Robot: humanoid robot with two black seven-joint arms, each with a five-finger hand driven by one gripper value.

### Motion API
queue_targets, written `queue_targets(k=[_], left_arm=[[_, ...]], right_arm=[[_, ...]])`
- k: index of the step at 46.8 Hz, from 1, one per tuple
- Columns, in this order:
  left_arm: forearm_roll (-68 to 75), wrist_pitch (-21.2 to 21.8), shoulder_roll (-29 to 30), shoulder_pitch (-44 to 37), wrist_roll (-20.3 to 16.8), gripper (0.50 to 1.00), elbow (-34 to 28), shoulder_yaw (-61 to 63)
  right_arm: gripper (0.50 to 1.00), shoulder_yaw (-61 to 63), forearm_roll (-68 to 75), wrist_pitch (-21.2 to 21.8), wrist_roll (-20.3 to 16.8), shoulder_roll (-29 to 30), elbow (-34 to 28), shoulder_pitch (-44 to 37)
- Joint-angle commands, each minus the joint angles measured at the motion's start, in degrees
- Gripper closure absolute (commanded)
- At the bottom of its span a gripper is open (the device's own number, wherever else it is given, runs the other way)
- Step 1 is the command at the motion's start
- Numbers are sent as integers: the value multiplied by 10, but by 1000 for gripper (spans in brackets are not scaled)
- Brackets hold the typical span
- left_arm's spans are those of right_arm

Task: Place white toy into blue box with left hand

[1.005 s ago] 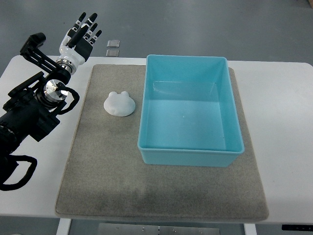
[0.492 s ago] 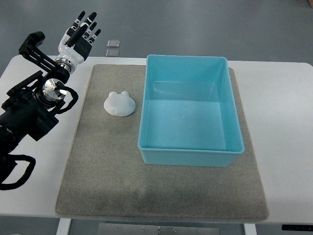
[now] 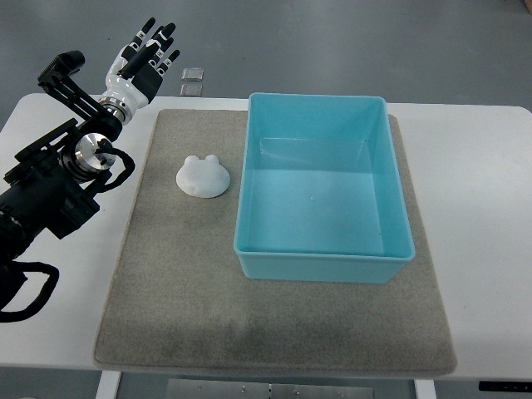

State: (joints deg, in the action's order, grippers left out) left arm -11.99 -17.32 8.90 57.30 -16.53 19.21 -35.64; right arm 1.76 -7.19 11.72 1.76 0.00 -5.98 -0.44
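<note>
The white toy (image 3: 203,176) lies on the grey mat (image 3: 183,291), towards the mat's far left, just beside the left wall of the blue box (image 3: 322,258) but not touching it. Nothing touches the toy. The blue box sits on the same mat to the right of the toy, open side up, with nothing inside.

The left hand (image 3: 146,60) is at the far left of the scene, beyond the far left corner of the mat and well apart from the toy. Its fingers (image 3: 166,35) are extended and spread, pointing away towards the far side. It holds nothing and touches nothing. Its arm (image 3: 50,187) runs in from the left edge over the white surface (image 3: 474,183).

Two small square items (image 3: 192,81) lie on the floor past the surface's far edge, near the hand.
</note>
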Motion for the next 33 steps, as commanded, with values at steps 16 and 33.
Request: queue_targets(k=[16, 33], left_arm=[[159, 13, 25, -5, 3, 508, 75, 7], [184, 19, 89, 21, 3, 508, 120, 155]], right_arm=[[564, 0, 0, 0, 0, 0, 0, 0], [564, 0, 0, 0, 0, 0, 0, 0]])
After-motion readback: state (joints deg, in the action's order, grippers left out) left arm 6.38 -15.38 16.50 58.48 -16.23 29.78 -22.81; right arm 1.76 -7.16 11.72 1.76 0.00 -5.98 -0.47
